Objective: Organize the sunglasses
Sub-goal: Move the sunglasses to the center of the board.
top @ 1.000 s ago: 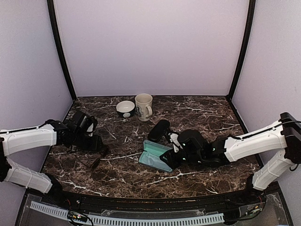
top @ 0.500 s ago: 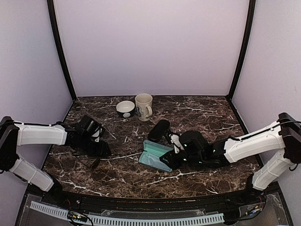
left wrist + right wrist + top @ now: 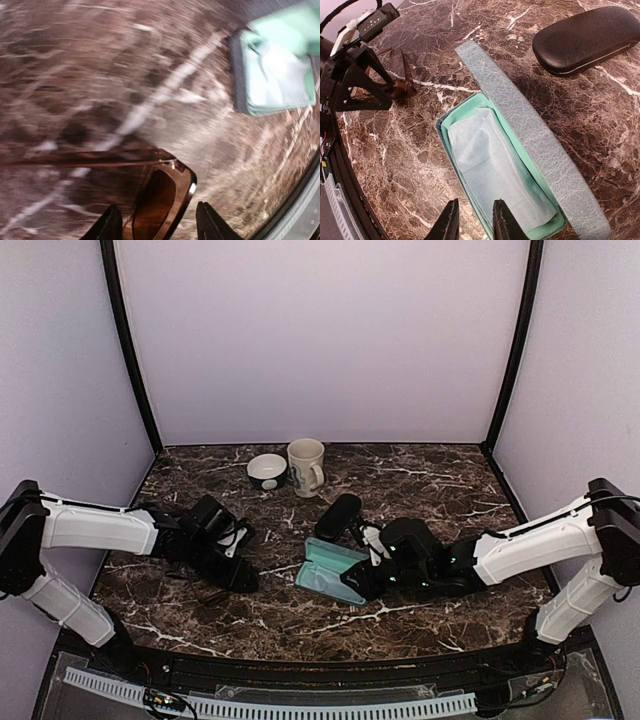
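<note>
As the left fingers, clamped on the brown sunglasses, have neared the open case ahead, packing looks close; the right fingers possibly pinch its rim.

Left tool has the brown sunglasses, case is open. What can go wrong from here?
1. The left tool pinches the sunglasses at one lens only; they may twist or slip.
2. One glasses arm sticks out unfolded and may snag the rim of the case.
3. The right tool sits at that rim, so the tools may collide there.
</note>
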Controlling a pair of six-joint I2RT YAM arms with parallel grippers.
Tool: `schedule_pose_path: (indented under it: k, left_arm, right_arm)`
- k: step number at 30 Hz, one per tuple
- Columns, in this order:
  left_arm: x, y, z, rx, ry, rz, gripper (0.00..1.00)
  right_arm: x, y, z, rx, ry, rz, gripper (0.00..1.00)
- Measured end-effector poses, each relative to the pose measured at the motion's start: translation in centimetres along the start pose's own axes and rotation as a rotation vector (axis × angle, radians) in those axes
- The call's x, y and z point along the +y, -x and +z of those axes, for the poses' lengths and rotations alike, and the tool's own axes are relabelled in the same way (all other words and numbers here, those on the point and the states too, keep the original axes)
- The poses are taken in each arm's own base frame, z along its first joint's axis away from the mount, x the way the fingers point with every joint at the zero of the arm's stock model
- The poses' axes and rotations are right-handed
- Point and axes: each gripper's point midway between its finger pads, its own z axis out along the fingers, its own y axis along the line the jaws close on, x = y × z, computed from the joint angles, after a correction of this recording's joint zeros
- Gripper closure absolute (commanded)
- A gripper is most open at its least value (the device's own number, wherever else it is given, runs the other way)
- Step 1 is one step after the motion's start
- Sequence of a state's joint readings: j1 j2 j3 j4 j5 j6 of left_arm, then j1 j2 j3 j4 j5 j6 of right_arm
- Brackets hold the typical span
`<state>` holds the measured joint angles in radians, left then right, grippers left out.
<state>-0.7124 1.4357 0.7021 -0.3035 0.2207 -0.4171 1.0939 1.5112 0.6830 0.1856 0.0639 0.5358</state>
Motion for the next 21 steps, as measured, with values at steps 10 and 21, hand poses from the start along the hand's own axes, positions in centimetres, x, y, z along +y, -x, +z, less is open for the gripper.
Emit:
schedule_pose_path:
  k: [10, 21]
  left_arm:
    - [-7.6, -3.4, 1.4, 0.133, -0.123, 0.227, 0.49]
    - [-8.7, -0.6, -1.7, -0.025, -0.079, 0.303, 0.4]
  right_arm:
    - [-0.1, 0.1, 0.0, 0.008, -0.007, 0.005, 0.76]
    - [2.5, 1.6, 2.5, 0.034, 0.06, 0.044, 0.74]
